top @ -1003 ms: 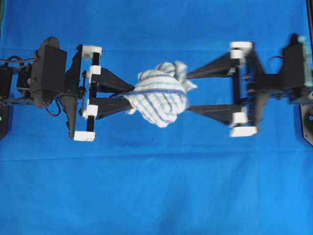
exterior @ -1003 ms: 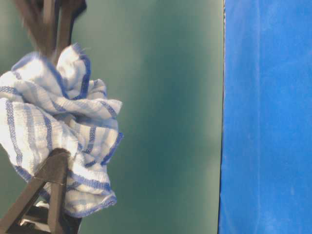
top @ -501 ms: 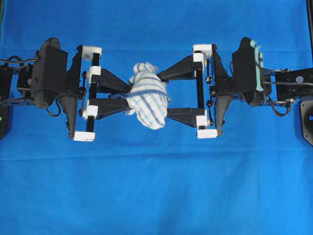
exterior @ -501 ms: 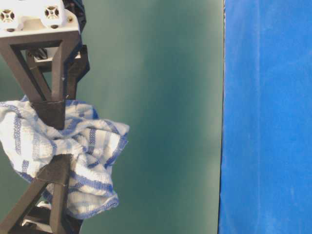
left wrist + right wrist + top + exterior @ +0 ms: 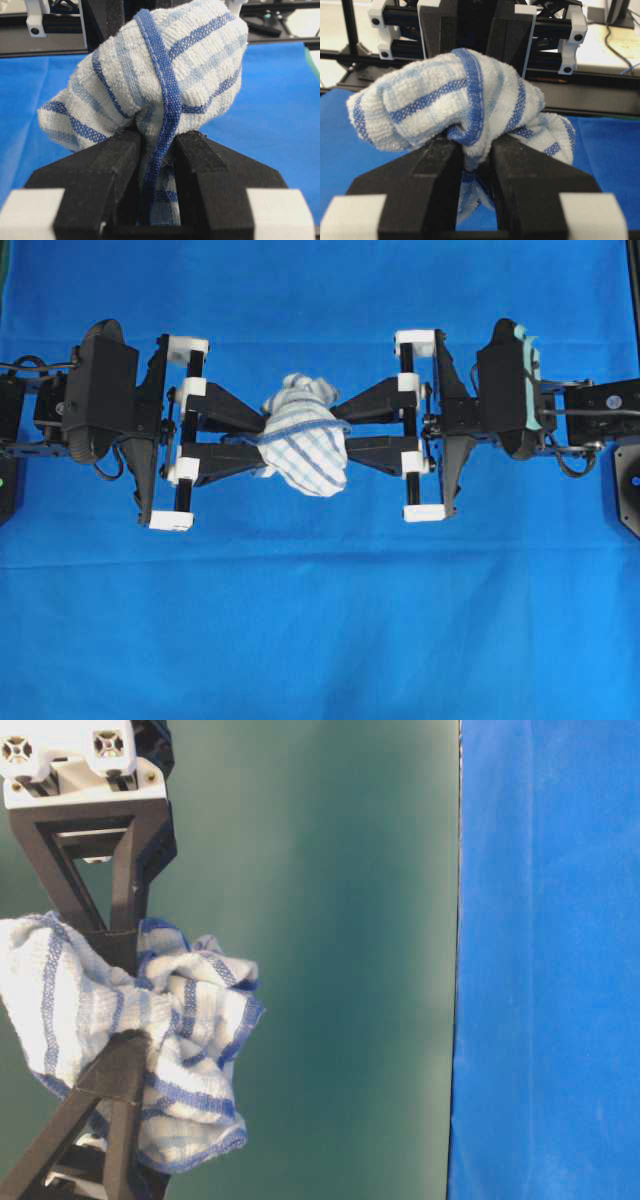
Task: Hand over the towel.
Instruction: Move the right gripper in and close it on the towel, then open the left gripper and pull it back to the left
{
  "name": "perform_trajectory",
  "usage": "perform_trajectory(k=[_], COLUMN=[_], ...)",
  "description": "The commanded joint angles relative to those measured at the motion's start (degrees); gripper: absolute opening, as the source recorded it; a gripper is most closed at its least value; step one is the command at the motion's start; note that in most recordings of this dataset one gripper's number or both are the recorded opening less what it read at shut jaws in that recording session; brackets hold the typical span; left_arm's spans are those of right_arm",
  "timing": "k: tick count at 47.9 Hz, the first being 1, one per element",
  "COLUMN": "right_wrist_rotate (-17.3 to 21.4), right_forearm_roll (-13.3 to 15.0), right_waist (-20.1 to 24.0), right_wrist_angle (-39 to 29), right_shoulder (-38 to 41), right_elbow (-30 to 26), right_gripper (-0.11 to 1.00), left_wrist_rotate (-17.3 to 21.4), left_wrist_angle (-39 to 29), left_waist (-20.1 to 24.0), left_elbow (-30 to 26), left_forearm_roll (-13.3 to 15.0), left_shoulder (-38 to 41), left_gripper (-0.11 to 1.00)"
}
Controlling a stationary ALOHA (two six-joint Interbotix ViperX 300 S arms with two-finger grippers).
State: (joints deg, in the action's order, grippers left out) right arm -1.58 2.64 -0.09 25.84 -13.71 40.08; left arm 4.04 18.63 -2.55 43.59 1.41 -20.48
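Left gripper [image 5: 262, 437] is clamped on the towel [image 5: 303, 436], jaws pinching a fold of cloth between them; the left wrist view shows fabric and a blue hem squeezed in the narrow gap between the two black fingers [image 5: 102, 170]. Right gripper [image 5: 342, 432] comes in from the right side and its jaws are also pressed onto the towel from the opposite end; the right wrist view has the cloth [image 5: 460, 112] bunched into the gap between its fingers [image 5: 525, 175], both touching fabric. So the towel hangs in the air between the two grippers, mid-scene, above the blue table cover [image 5: 320, 620], not touching it. It is a crumpled white bundle with blue stripes and checks, bulging toward the near side of the overhead view. Both arms lie roughly level and in line, facing each other tip to tip, left arm from the left edge, right arm from the right edge. Table-level view shows the bundle [image 5: 160, 1040] at the left with a black finger [image 5: 110, 1100] pressed in from below and another finger [image 5: 125, 910] pressed in from above, against a green backdrop [image 5: 340, 960].
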Motion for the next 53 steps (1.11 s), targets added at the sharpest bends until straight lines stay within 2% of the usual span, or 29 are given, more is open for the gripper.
perform_trajectory(k=[1,20,29,32,34,53], right_wrist_rotate=[-0.1,0.3,0.5,0.6,0.7,0.9], right_forearm_roll=[0.2,0.1,0.2,0.2,0.1,0.1], right_waist=[0.1,0.2,0.4,0.4,0.4,0.7], right_wrist_angle=[0.0,-0.1,-0.1,-0.1,-0.1,-1.8], right_shoulder=[-0.7,-1.6,-3.4,-4.0,-4.6,-8.3], right_elbow=[-1.5,-1.0,0.4,1.0,1.5,4.1], right_gripper=[0.23,0.23,0.23,0.22,0.22,0.23], left_wrist_rotate=[0.0,-0.4,0.0,0.0,0.0,0.1], left_wrist_angle=[0.4,0.4,1.1,1.3,1.6,1.5], left_waist=[-0.2,-0.2,-0.9,-0.9,-0.9,-0.9], left_elbow=[-1.9,-2.0,-0.4,0.8,1.6,9.2], left_forearm_roll=[-0.1,-0.1,-0.1,-0.1,-0.1,-0.1], left_shoulder=[-0.3,-0.2,-2.0,-3.8,-4.9,-18.8], left_gripper=[0.13,0.16,0.69,0.84,0.9,0.91])
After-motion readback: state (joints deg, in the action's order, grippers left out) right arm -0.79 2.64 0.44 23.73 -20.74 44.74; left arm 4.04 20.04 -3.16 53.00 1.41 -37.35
